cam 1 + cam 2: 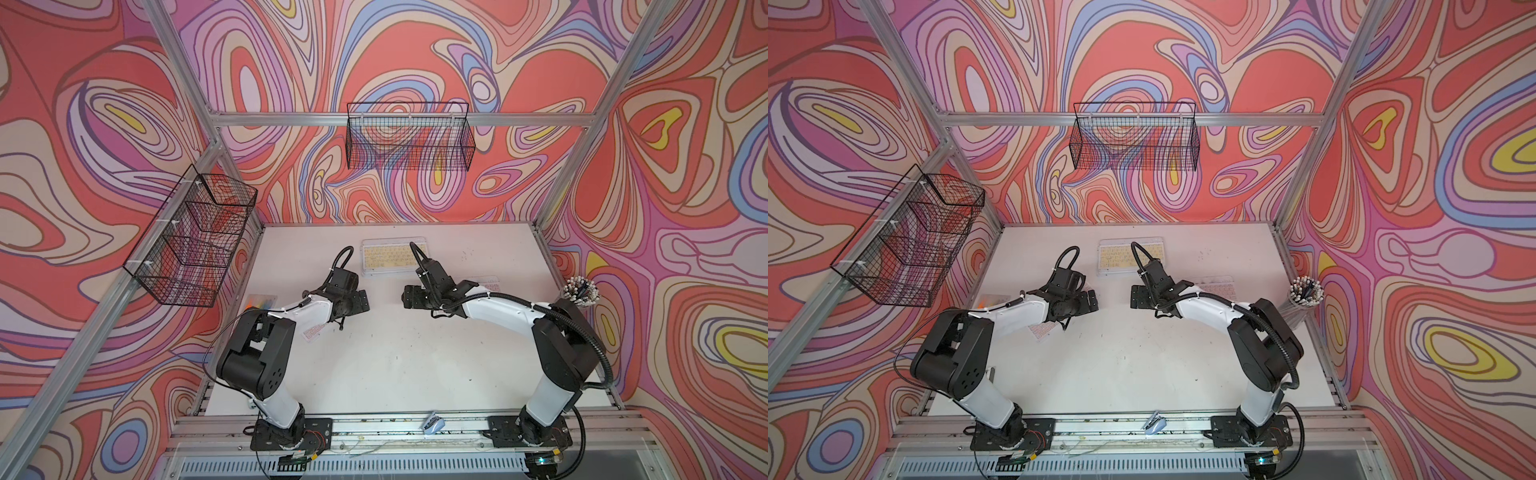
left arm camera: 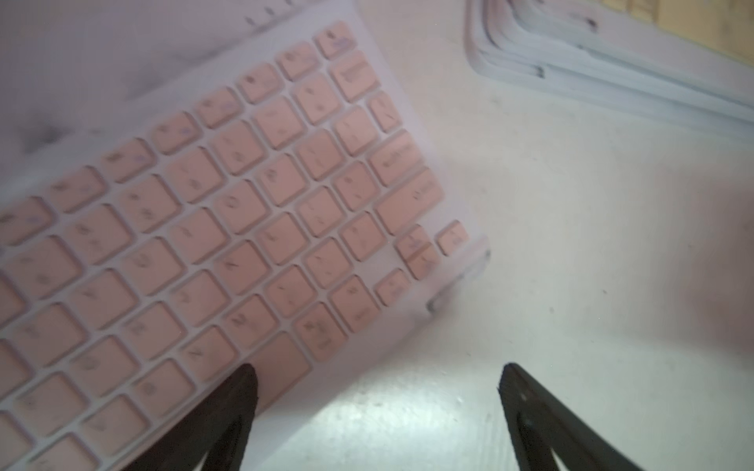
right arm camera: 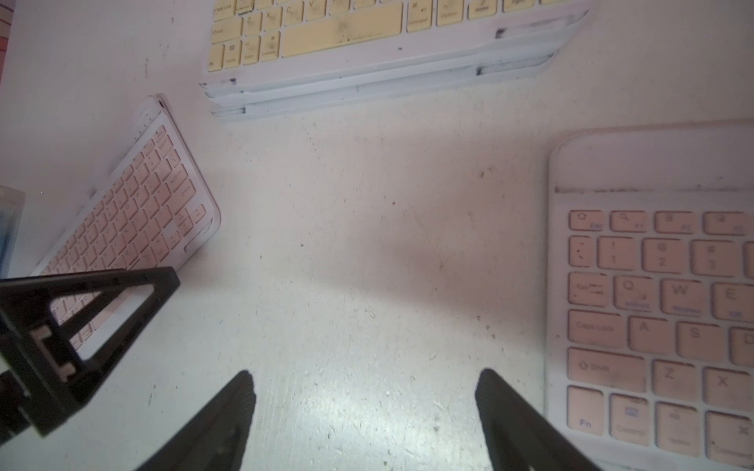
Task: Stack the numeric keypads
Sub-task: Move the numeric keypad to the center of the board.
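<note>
A stack of small keyboards with a yellow one on top (image 1: 392,255) (image 3: 367,36) lies at the back middle of the white table (image 1: 395,365). One pink keyboard (image 2: 212,228) (image 3: 134,216) lies slanted under my left arm. Another pink keyboard (image 3: 661,306) (image 1: 486,284) lies under my right arm. My left gripper (image 2: 377,379) (image 1: 360,300) is open and holds nothing; one fingertip (image 2: 240,391) hangs over the slanted pink keyboard's near edge. Facing it, my right gripper (image 3: 365,383) (image 1: 409,297) is open over bare table, between the two pink keyboards.
A clear packet of coloured pens (image 1: 262,301) lies at the table's left edge. A cup of pencils (image 1: 582,291) stands at the right edge. Black wire baskets hang on the left frame (image 1: 195,237) and the back rail (image 1: 409,137).
</note>
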